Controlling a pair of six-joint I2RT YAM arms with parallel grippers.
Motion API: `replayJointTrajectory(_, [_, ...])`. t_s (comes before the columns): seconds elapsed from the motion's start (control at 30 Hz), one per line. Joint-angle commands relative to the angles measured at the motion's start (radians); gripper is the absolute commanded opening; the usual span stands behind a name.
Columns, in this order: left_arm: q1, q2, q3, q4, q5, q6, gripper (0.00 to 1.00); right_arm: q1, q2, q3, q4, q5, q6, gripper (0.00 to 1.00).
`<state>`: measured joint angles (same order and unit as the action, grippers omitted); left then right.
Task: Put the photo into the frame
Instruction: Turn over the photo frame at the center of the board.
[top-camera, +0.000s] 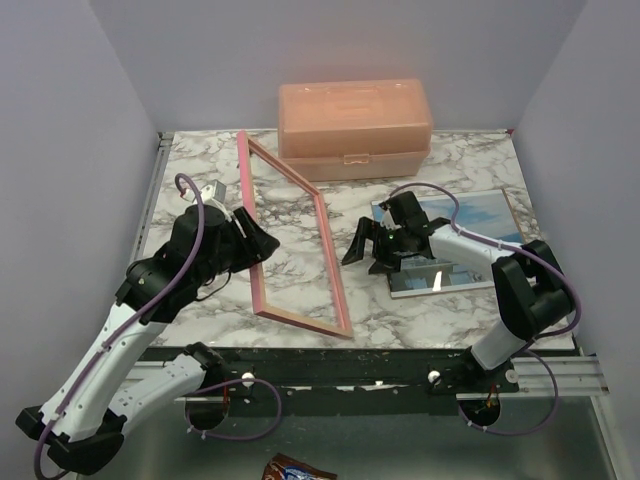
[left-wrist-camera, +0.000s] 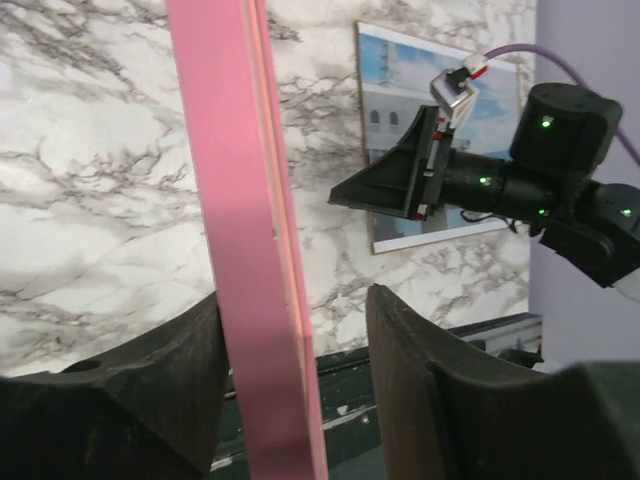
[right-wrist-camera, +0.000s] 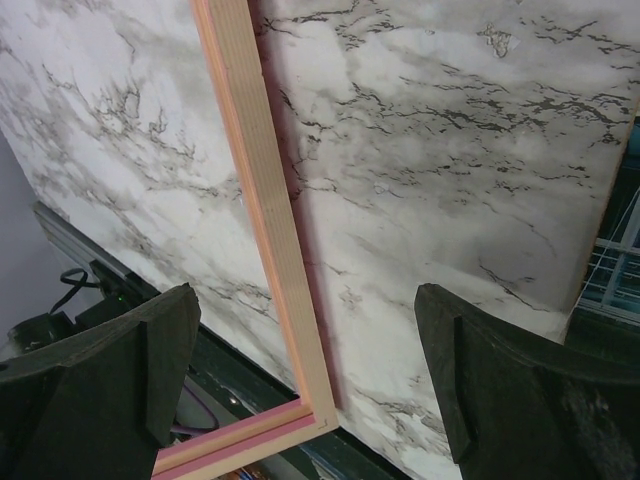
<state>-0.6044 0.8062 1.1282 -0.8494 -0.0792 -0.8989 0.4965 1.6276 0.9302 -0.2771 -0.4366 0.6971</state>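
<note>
Photo (top-camera: 490, 215): lies flat and picture side up on the right of the desk (top-camera: 200, 170), partly under the right arm (top-camera: 470, 250); it is not in the frame (right-wrist-camera: 265, 200), and bare marble separates the two, so I judge the main step not yet done.
Left jaws: spread around the frame's left long rail; the wrist view shows the pink face close against one finger and a clear gap at the other, so this reads as straddling, not pinching (whether the rail leans on that finger I cannot tell).
Right jaws: spread wide over bare marble between frame and photo, with nothing between them; probably parked there to steady the frame or to go for the print.
Frame: pale wood back uppermost at its near corner, which lies by the desk's near edge; the left rail seems raised, its pink front turned toward the left arm (top-camera: 150, 290); my guess is that it is wanted back-up so the print can go in from behind.
Desk: white marble pattern with grey veins; it looks smooth, so a flat print may be hard to lift off it.
Box (top-camera: 355, 130): peach, translucent, lidded; it stands at the back, just behind the frame's far corner and out of the way.
Room: plain lilac walls (top-camera: 60, 120) on three sides.
</note>
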Motion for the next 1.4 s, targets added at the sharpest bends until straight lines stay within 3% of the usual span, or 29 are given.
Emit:
replayJointTrajectory(0.0, [-0.006, 0.019, 0.009, -0.076, -0.032, 0.052, 0.49, 0.007, 0.020, -0.021, 0.019, 0.035, -0.026, 0.97])
replayJointTrajectory(0.27, [-0.003, -0.004, -0.095, -0.060, -0.046, 0.047, 0.19, 0.017, 0.041, -0.036, 0.011, 0.068, -0.056, 0.95])
replayJointTrajectory(0.47, [0.007, -0.011, -0.153, -0.058, -0.059, 0.075, 0.00, 0.019, 0.064, -0.050, -0.006, 0.123, -0.086, 0.87])
replayJointTrajectory(0.77, [0.024, -0.016, -0.248, -0.007, -0.026, 0.067, 0.00, 0.022, 0.095, -0.095, 0.042, 0.117, -0.079, 0.63])
replayJointTrajectory(0.93, [0.029, -0.024, -0.264, -0.006, -0.023, 0.066, 0.00, 0.026, 0.118, -0.102, 0.048, 0.150, -0.086, 0.44])
replayJointTrajectory(1.0, [0.033, -0.027, -0.266, -0.010, -0.026, 0.068, 0.00, 0.027, 0.126, -0.106, 0.054, 0.154, -0.084, 0.31])
replayJointTrajectory(1.07, [0.034, -0.030, -0.266, -0.017, -0.032, 0.073, 0.05, 0.027, 0.135, -0.109, 0.060, 0.156, -0.082, 0.19])
replayJointTrajectory(1.2, [0.035, -0.032, -0.263, -0.042, -0.053, 0.088, 0.31, 0.028, 0.147, -0.111, 0.063, 0.158, -0.079, 0.02])
replayJointTrajectory(1.37, [0.037, -0.020, -0.262, -0.070, -0.081, 0.109, 0.60, 0.027, 0.152, -0.114, 0.068, 0.162, -0.078, 0.00])
